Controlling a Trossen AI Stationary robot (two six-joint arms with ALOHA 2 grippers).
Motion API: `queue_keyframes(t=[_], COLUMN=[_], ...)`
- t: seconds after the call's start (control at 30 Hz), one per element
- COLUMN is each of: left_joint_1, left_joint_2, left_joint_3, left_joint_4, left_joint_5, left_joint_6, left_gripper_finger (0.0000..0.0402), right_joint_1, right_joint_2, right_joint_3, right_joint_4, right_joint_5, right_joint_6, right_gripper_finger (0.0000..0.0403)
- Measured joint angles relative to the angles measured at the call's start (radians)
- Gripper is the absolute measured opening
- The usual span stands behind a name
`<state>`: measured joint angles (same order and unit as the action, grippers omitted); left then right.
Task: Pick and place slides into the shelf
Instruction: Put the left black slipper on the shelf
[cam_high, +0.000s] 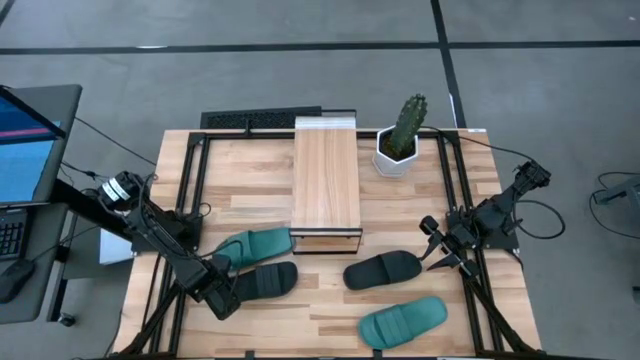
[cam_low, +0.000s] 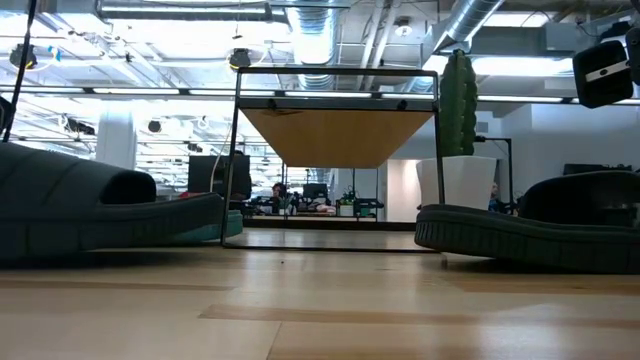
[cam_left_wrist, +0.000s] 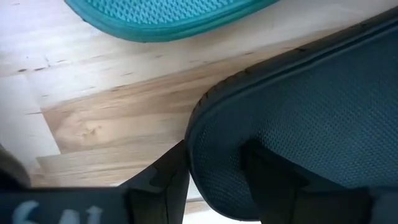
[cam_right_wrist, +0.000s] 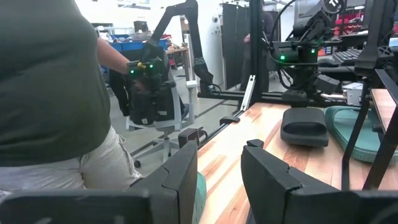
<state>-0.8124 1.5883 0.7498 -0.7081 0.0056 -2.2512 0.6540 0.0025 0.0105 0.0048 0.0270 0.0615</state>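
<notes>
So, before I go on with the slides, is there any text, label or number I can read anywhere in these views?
None reads clearly.
Left wrist camera housing: pale marks, perhaps "64", cut off by the frame edge, not certain.
Laptop screen beside the table: lines of text, too small to read.
Black slide, teal slide, shelf, cactus pot: no lettering visible.

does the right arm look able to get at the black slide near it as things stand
Probably yes. The right gripper hangs beside the black slide with its fingers apart and empty, and bare tabletop lies between them. The teal slide sits nearer the table's front edge, out of that path.
</notes>
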Motion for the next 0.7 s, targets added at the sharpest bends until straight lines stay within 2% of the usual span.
queue_keyframes(t=[0.13, 0.3, 0.47, 0.7], left_joint_1=[-0.003, -0.004, -0.01, -0.056], left_joint_2=[0.0, 0.0, -0.002, -0.002], left_joint_3=[0.0, 0.001, 0.003, 0.07], left_joint_4=[-0.012, -0.016, 0.005, -0.055], left_joint_5=[-0.004, -0.018, -0.023, -0.064], left_joint_6=[0.041, 0.106, 0.157, 0.155], left_gripper_finger=[0.0113, 0.0026, 0.0025, 0.0013], right_joint_1=[0.0, 0.0, 0.0, 0.0], right_joint_2=[0.0, 0.0, 0.0, 0.0], right_joint_3=[0.0, 0.0, 0.0, 0.0], right_joint_4=[0.0, 0.001, 0.001, 0.001], right_joint_5=[0.0, 0.0, 0.0, 0.0], right_joint_6=[0.0, 0.0, 0.0, 0.0], right_gripper_finger=[0.0113, 0.0113, 0.0113, 0.0113])
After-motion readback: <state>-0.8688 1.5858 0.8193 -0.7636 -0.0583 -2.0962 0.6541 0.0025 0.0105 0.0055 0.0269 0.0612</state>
